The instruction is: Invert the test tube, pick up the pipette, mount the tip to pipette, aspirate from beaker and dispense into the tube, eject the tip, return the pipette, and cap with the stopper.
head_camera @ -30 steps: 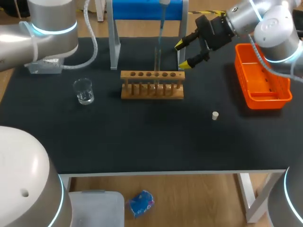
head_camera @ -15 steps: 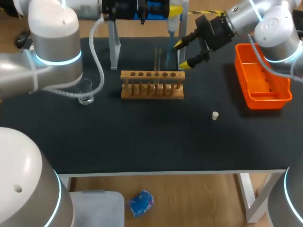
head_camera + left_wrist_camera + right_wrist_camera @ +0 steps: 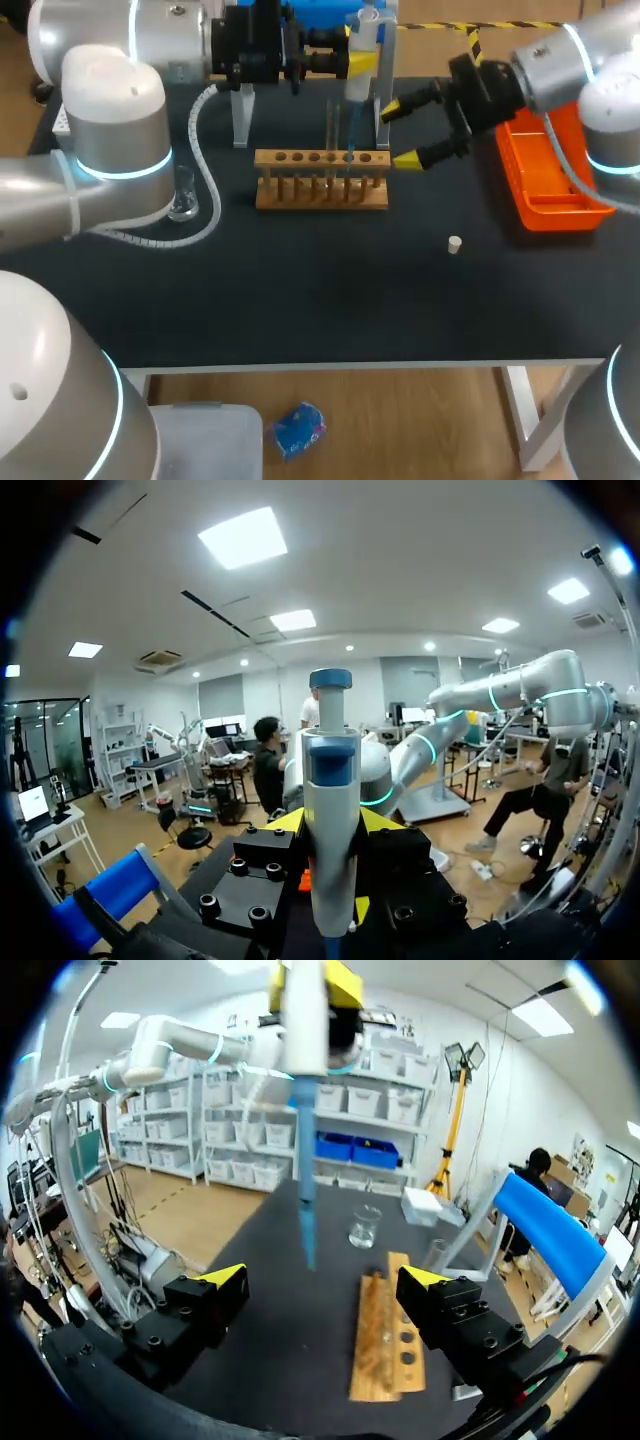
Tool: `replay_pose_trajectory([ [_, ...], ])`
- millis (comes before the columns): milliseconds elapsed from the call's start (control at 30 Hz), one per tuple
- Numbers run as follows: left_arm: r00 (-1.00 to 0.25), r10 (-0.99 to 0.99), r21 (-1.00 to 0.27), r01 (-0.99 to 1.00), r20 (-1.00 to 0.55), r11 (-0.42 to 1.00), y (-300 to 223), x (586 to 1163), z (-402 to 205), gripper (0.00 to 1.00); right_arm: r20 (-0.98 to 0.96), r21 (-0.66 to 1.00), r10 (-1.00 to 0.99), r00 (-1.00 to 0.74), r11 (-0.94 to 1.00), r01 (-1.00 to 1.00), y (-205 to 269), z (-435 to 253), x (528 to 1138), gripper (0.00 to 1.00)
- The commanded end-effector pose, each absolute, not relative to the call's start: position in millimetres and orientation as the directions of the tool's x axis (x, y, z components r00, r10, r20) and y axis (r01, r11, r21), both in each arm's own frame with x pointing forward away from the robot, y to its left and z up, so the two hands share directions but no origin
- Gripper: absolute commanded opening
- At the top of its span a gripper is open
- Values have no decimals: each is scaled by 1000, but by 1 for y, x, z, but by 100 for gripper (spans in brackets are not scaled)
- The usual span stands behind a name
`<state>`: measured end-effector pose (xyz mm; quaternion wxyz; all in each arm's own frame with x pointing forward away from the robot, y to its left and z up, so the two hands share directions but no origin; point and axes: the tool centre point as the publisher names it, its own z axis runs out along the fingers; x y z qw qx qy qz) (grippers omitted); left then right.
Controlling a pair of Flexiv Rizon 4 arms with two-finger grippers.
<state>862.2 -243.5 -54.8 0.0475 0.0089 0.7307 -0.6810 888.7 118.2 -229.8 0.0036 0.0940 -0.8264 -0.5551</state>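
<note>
- Blue tip (image 3: 350, 130) on a white pipette (image 3: 356, 88), head view. It hangs upright from the left gripper (image 3: 358, 45), which reaches in at the back of the table (image 3: 300, 290) and is clenched on the pipette body from two sides.
- The tip's end sits just above the wooden rack (image 3: 320, 182), toward the end nearer the right arm. It is just beside the test tube (image 3: 330, 125), which stands upright in the rack. As far as I can tell it is not over the tube's mouth.
- The right gripper (image 3: 401, 133) hovers just off that same rack end, jaws released and spread wide, holding nothing. An orange tray (image 3: 556, 205) lies beyond it.
- The small stopper (image 3: 454, 244) lies alone on the black top, nearer the right arm. The beaker (image 3: 184, 205) is at the far side, half hidden by the left arm.
- Left wrist view: the pipette (image 3: 331, 810) fills the middle, plunger end up. Yellow fingertips (image 3: 378, 821) press against both its sides. Its lower end is out of sight here.
- Right wrist view: the right gripper (image 3: 325, 1280) has its jaws apart with nothing between them. The pipette hangs ahead of and above the gap, tip (image 3: 307, 1222) pointing down, short of the beaker (image 3: 364, 1226). The rack (image 3: 384, 1345) lies lengthwise by one finger.
- Judgement: the tip is mounted, so the work is at dispensing or ejecting. I cannot tell whether the tube holds liquid.
- Judgement: the next move turns on the pipette's vertical axis. The tube lies just to the left-arm side of the tip, the tray to the right-arm side past the open jaws. The left arm carries the move.
</note>
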Motion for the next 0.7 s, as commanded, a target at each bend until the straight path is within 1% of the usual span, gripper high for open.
replay_pose_trajectory([
  [33,-994,-63,-995,81,-85,67,-244,854,-62,0,-113,951,-109,-988,277,-139,105,-239,850,100],
  [133,-995,-63,-995,79,-83,61,-241,848,-69,0,-101,971,-116,-988,206,-123,101,-242,840,100],
  [200,-994,-72,-996,72,-77,61,-241,845,-73,0,-104,979,-161,-982,160,-130,100,-244,835,100],
  [700,-993,-86,-995,71,-77,68,-240,843,-75,0,-104,979,-161,-982,160,-130,100,-244,835,100],
])
